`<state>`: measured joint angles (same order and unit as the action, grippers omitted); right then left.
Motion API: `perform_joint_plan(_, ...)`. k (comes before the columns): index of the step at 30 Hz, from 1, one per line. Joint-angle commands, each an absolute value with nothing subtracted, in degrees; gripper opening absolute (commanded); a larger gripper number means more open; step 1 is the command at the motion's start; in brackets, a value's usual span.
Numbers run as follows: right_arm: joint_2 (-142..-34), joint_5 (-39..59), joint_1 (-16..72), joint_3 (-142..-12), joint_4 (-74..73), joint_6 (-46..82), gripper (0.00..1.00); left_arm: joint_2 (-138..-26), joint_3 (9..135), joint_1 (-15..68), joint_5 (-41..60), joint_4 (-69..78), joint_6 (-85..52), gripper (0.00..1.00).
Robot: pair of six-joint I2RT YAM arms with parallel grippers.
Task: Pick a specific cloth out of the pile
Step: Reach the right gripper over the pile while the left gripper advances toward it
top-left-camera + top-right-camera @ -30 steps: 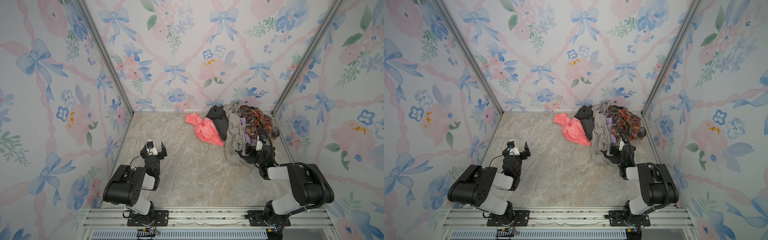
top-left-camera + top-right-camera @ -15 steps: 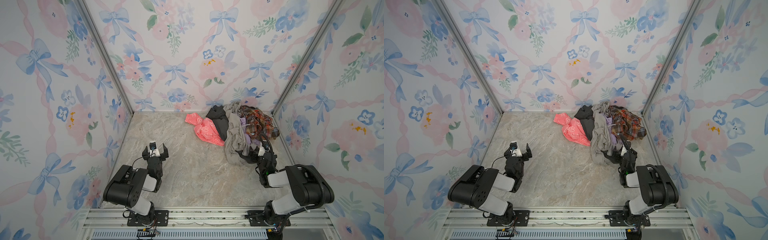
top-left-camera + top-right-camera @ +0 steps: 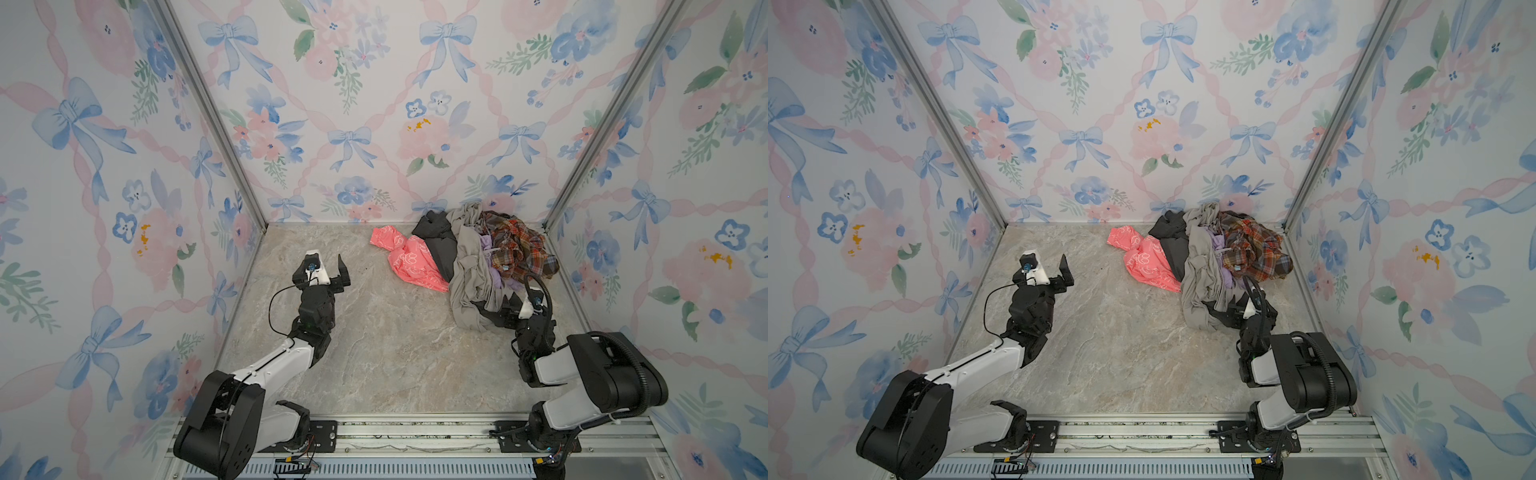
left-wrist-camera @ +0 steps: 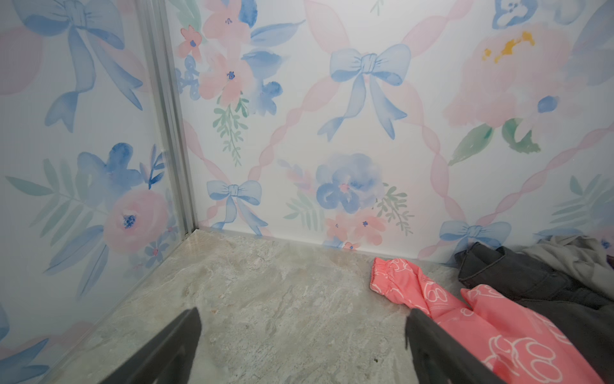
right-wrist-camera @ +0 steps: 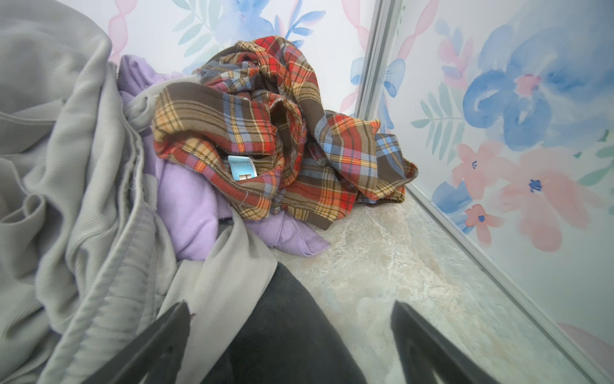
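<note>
Pile [image 3: 469,291] sits at the 1 o'clock of the table [image 3: 374,357], tight in the far right corner.

The cloth [image 5: 189,202], plain lavender, is buried mid-pile. A beige-grey garment [image 3: 467,266] drapes over it from its 9 o'clock. A red-orange plaid shirt [image 3: 517,249] lies over it at its 3 o'clock. Only slivers of lavender show in both top views. One hem corner reaches bare table at the pile's 5 o'clock edge (the right wrist view shows this best).

Coral-pink cloth with white print [image 3: 411,262] lies at the pile's 9 o'clock, against a black garment [image 3: 436,237].

Right fingers [image 5: 156,345]: spread wide, pinching nothing. They sit low at the pile's 6 o'clock edge and point toward the cloth. Dark fabric lies in the gap between them; cannot tell whether it touches them.

Left fingers [image 4: 166,349]: likewise spread wide and empty. They hang over bare table at the table's 9 o'clock, well apart from the pile.
</note>
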<state>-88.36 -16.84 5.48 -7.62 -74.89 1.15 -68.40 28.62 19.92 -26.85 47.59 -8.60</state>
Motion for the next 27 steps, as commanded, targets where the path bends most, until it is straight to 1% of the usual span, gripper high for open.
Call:
perform_joint_plan(1, -86.4, -20.2, 7.2, -6.7, -80.5, -0.9, 0.97, -65.8, 30.8, 20.3, -19.7, 38.2, -16.6, 0.98)
perform_joint_plan(8, -82.8, -24.1, 8.6, -5.7, -79.3, -1.6, 0.97, -63.7, 33.6, 22.5, -12.2, 34.5, -20.1, 0.98)
perform_joint_plan(10, -79.5, -26.1, 9.5, -6.2, -75.2, -1.7, 0.97, -63.6, 34.0, 23.6, -11.2, 34.2, -20.0, 0.97)
perform_joint_plan(11, -77.1, -27.0, 10.3, -6.8, -71.0, -1.8, 0.97, -63.5, 34.2, 24.1, -11.1, 34.1, -19.8, 0.97)
perform_joint_plan(14, -66.8, -28.2, 11.8, -12.7, -48.7, -0.1, 0.97, -63.7, 35.0, 25.2, -10.1, 33.0, -19.8, 0.97)
perform_joint_plan(19, -57.0, -29.1, 12.4, -21.7, -31.5, 0.0, 0.97, -64.4, 36.2, 26.7, -7.5, 32.0, -20.2, 0.98)
perform_joint_plan(22, -54.9, -27.8, 12.4, -28.6, -22.9, 0.0, 0.97, -64.1, 36.6, 27.5, -6.9, 31.5, -20.3, 0.98)
perform_joint_plan(24, -54.8, -25.5, 12.4, -33.0, -17.6, 0.0, 0.97, -64.0, 36.7, 28.0, -6.5, 31.2, -20.3, 0.98)
perform_joint_plan(27, -55.9, -25.0, 12.7, -39.8, -9.2, 2.3, 0.98, -64.2, 37.2, 29.2, -6.3, 30.7, -19.6, 0.98)
